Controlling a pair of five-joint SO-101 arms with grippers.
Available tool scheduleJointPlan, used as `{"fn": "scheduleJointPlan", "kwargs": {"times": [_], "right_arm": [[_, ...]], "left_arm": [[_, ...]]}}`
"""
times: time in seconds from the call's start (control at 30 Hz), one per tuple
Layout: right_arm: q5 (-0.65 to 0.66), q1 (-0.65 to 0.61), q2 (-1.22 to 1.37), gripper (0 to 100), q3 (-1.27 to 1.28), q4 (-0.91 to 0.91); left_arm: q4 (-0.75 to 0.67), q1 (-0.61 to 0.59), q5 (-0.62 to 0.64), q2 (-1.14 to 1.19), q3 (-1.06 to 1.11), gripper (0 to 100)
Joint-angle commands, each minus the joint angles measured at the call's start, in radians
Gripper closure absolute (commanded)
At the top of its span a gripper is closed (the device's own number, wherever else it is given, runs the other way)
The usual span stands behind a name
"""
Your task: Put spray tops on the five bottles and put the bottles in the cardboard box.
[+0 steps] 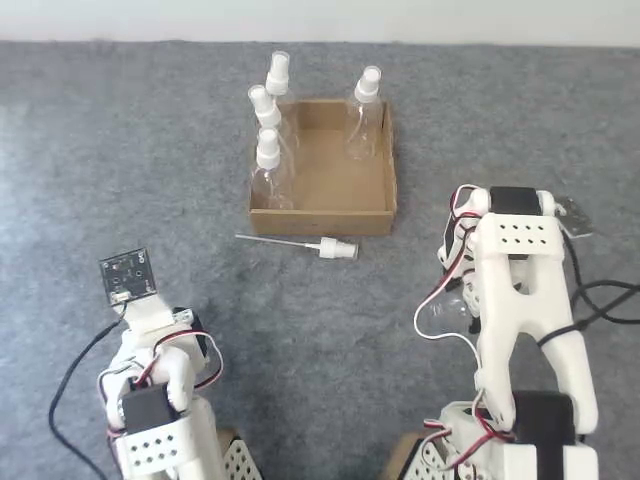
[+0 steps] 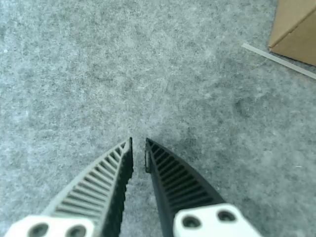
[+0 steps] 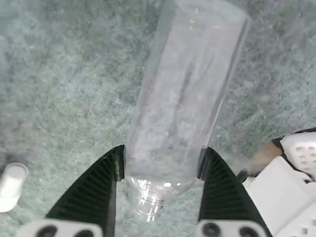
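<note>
4 of 5 done: four capped bottles (image 1: 270, 165) stand in the cardboard box (image 1: 320, 220). Right gripper (image 3: 162, 158) pinches the fifth bottle (image 3: 182, 98) between its jaws, neck bare. Last spray top (image 1: 338, 249) lies loose ahead of the left gripper (image 2: 138, 143), whose jaws are almost pressed together, empty.
</note>
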Motion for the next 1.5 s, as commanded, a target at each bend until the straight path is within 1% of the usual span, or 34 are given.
{"fn": "scheduleJointPlan", "kwargs": {"times": [0.0,0.2,0.3,0.43,0.6,0.7,0.77,0.9,1.47], "right_arm": [[-0.048,0.004,-0.048,92.1,-0.005,-0.001],[-0.135,0.004,-0.048,92.1,-0.005,-0.002],[-0.155,0.004,-0.048,92.1,-0.005,-0.005],[-0.155,0.004,-0.047,92.1,0.012,-0.071],[-0.155,0.002,-0.048,92.0,0.123,-0.229],[-0.157,0.004,-0.048,91.8,0.175,-0.289],[-0.180,0.004,-0.048,89.6,0.195,-0.312],[-0.199,0.002,-0.048,85.7,0.199,-0.317],[-0.206,0.002,-0.048,85.3,0.196,-0.315]], "left_arm": [[0.005,-0.005,-0.002,-0.017,-0.010,96],[0.005,-0.005,-0.002,-0.017,-0.010,96],[0.005,-0.005,-0.002,-0.017,-0.010,96],[0.005,-0.005,-0.002,-0.017,-0.010,96],[0.005,-0.005,-0.002,-0.017,-0.010,96],[0.005,-0.005,-0.002,-0.017,-0.010,96],[0.005,-0.005,-0.002,-0.017,-0.010,96],[0.005,-0.005,-0.002,-0.017,-0.010,96],[0.005,-0.005,-0.002,-0.017,-0.010,96]]}}
